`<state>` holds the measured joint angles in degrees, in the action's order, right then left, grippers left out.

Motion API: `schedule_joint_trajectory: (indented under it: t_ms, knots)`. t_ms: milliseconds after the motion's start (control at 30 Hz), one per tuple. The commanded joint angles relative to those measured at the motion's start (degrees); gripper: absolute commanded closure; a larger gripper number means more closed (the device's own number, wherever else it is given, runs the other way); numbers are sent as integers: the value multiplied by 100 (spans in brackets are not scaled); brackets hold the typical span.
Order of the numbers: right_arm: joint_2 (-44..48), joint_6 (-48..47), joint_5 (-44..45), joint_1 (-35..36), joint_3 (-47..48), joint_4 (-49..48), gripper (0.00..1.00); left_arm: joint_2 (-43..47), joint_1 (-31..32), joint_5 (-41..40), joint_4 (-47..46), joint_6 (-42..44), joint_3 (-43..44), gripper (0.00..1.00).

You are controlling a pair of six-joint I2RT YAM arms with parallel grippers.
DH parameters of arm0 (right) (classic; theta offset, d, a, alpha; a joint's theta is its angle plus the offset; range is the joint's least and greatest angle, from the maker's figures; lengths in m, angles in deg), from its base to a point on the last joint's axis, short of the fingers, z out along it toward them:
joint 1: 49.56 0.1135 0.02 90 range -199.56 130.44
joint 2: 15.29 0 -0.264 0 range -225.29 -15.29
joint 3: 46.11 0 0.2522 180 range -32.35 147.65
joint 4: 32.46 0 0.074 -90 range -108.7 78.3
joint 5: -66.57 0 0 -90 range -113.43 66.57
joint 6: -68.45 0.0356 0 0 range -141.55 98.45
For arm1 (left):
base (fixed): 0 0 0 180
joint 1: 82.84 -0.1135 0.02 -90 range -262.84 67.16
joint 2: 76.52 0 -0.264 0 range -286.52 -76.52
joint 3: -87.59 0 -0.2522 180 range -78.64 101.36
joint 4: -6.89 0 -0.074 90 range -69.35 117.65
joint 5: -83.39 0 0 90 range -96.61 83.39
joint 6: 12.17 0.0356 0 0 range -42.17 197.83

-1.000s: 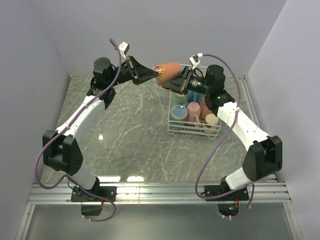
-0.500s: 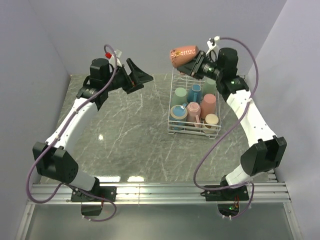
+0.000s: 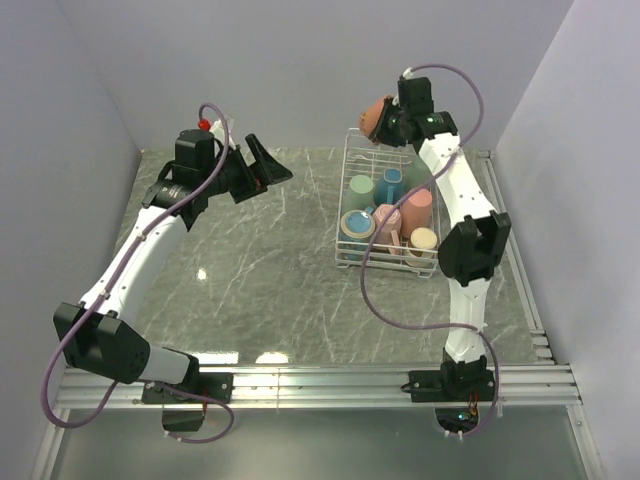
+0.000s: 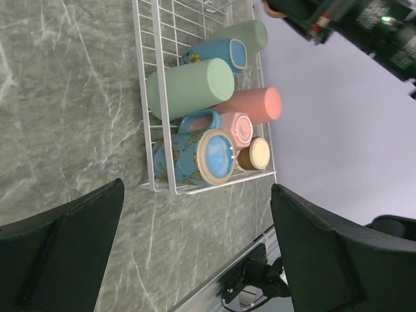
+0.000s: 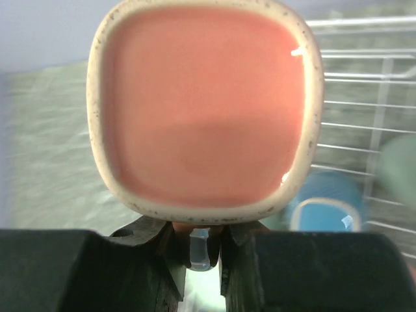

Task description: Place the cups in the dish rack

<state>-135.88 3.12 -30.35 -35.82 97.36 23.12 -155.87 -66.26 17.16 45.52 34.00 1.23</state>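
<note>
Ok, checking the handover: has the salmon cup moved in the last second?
Yes. The salmon cup, in the right gripper, moved right, from the dish rack's far-left corner to over its far edge.

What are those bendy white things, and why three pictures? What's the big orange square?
Those are two robot arms bolted to a grey table. Each ends in a two-finger pincher called a gripper. One picture looks down from above; the other two come from little cameras on the arms' wrists. The white wire basket is a dish rack, with several coloured cups already inside. The orange square is a salmon cup seen end-on, very close to the right wrist camera. The right gripper pinches it up near the rack's far end. The left gripper is open and empty.
</note>
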Motion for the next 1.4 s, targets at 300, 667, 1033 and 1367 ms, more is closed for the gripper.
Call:
schedule_joint_trajectory:
  t_ms: [300, 667, 1033, 1367]
  knots:
    - [-1044, -401, 1175, 94, 1108, -34, 100, -353, 21, 189, -175, -2, 28, 4]
    - [-1932, -331, 1368, 217, 1417, -95, 100, -977, 30, 216, -87, 42, 493, 7]
    - [-2188, -348, 1641, 305, 1259, 71, 100, -1267, -23, 304, -139, -20, 555, 7]
    - [-2170, -392, 1676, 314, 1162, 142, 43, -1276, -23, 339, -201, -55, 503, 7]
